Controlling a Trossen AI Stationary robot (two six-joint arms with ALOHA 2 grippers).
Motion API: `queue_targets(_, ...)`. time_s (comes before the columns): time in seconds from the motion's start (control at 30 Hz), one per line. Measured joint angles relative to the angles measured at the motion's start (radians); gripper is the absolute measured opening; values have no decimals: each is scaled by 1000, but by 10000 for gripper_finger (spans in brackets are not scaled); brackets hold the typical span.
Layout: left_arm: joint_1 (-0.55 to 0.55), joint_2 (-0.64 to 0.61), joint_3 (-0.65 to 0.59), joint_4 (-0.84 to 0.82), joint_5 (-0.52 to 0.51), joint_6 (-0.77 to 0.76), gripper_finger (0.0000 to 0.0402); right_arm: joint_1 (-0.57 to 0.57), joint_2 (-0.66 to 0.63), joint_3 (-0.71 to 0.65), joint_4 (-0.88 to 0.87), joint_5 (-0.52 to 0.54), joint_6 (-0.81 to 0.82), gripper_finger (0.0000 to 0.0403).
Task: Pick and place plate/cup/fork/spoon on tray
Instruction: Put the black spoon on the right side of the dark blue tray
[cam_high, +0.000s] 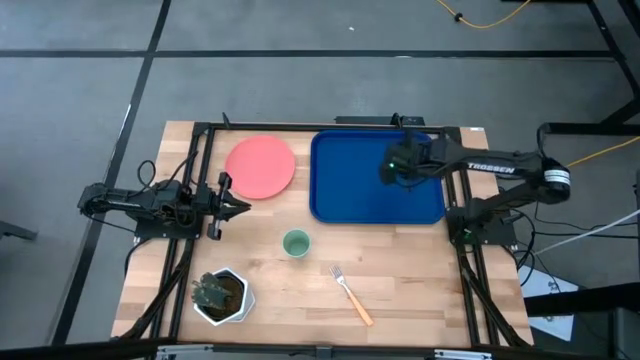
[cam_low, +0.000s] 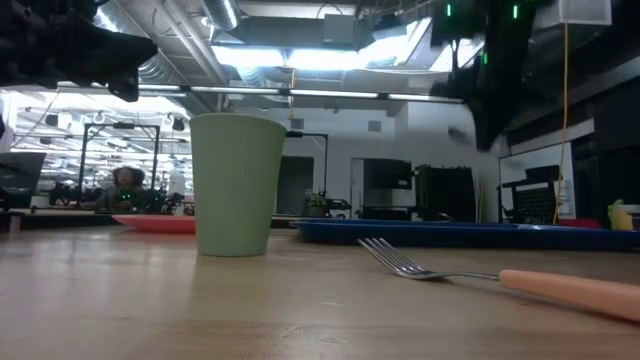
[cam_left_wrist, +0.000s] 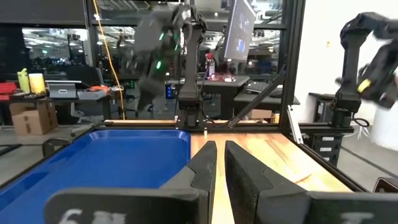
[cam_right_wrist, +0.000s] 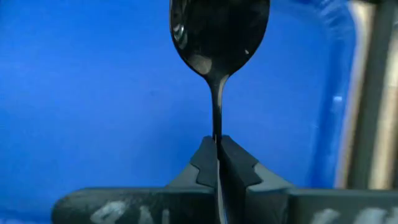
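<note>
Right pincer holds spoon over tray, three items left on desk

Desk (cam_high: 420, 300) carries the blue tray (cam_high: 340, 200) at its back-right part; coral plate (cam_high: 261, 166) just left of tray near the back edge; green cup (cam_high: 296, 243) mid-desk; fork (cam_high: 351, 294) toward the front edge, handle running front-right; potted plant (cam_high: 218, 295) at front-left. Right pincer (cam_high: 392, 168) is over the tray's middle, clenched on the spoon (cam_right_wrist: 217, 37) by its thin handle, which runs straight out from the fingertips, bowl away from the wrist, blue tray floor behind it: release looks next. Left pincer (cam_high: 240, 206) waits near the left edge, nearly closed on nothing, nearer to plate and cup
</note>
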Motion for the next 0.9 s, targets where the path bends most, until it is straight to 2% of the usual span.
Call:
queue_targets(0.1, 0, 0, 0, 1, -2, -1, 27, -53, -1, -132, 143, -38, -25, 2)
queue_targets(0.23, 0, 0, 0, 1, -5, -3, 27, -119, -1, -233, 179, -76, -18, 2)
queue_targets(0.4, 0, 0, 0, 1, -8, -1, 27, -175, -1, -299, 201, -133, -7, 2)
queue_targets(0.67, 0, 0, 0, 1, -31, -1, 27, -243, -1, -375, 222, -134, -21, 4)
queue_targets(0.9, 0, 0, 0, 1, -31, -1, 27, -254, -1, -418, 282, -127, -18, 17)
